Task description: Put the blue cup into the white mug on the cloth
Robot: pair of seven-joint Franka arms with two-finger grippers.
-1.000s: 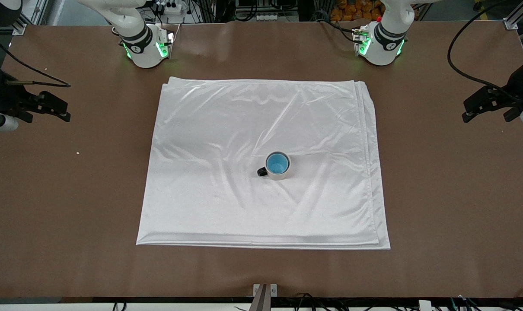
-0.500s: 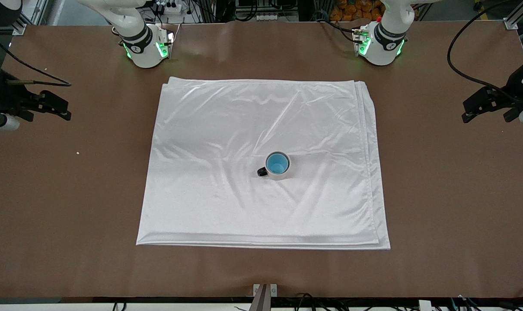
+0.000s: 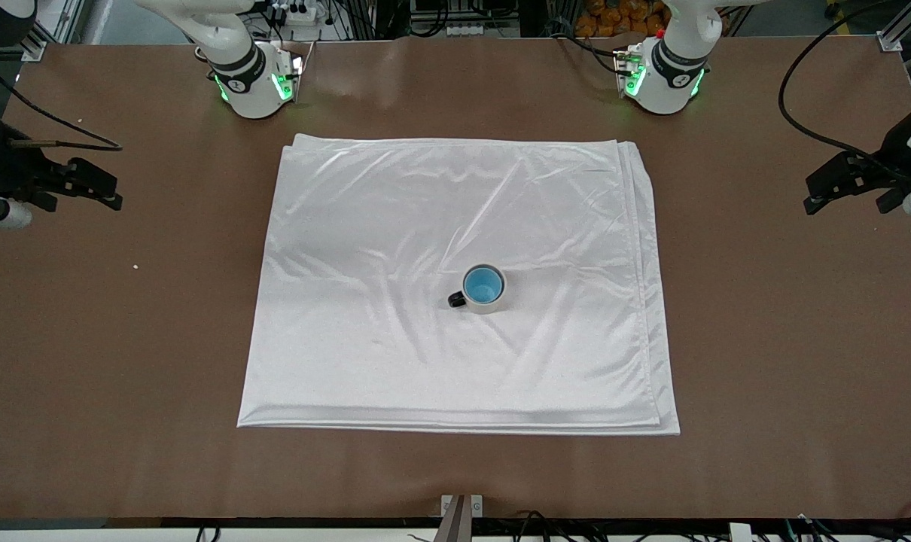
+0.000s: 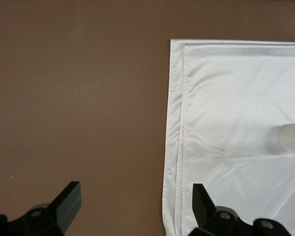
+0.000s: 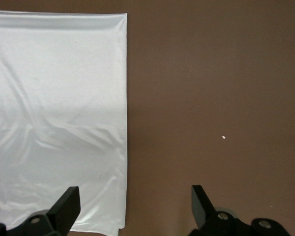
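Sitting inside the white mug point(image 3: 485, 290), the blue cup point(image 3: 482, 285) shows only its bright blue interior ringed by the mug's off-white rim; mug's black handle points toward the right arm's end of the table and a bit toward the front camera. Mug stands upright on the cloth point(image 3: 395, 241), roughly mid-sheet, somewhat toward the left arm's side. Task looks done, judging by the nesting.

Left gripper point(image 3: 843, 184) hangs over bare table point(image 3: 764, 339) off the cloth's edge at its own end, fingers spread wide, holding nothing; the left wrist view shows both fingertips point(image 4: 69, 196) w/ a big gap, and the cloth's layered edge plus a sliver of mug point(image 4: 291, 139) in view. Right gripper point(image 3: 86, 188) waits over bare table at the other end, also wide open & empty.

Risks from here, as I judge:
- Any arm sweeping low across the sheet could drag the slick fabric; wrinkles run right under the mug, so a tug could tip it.
- Cup is narrower than the mug, so prob sits loose; a knock could rattle or tilt it.
- Can't tell if the cup is fully seated or just perched.
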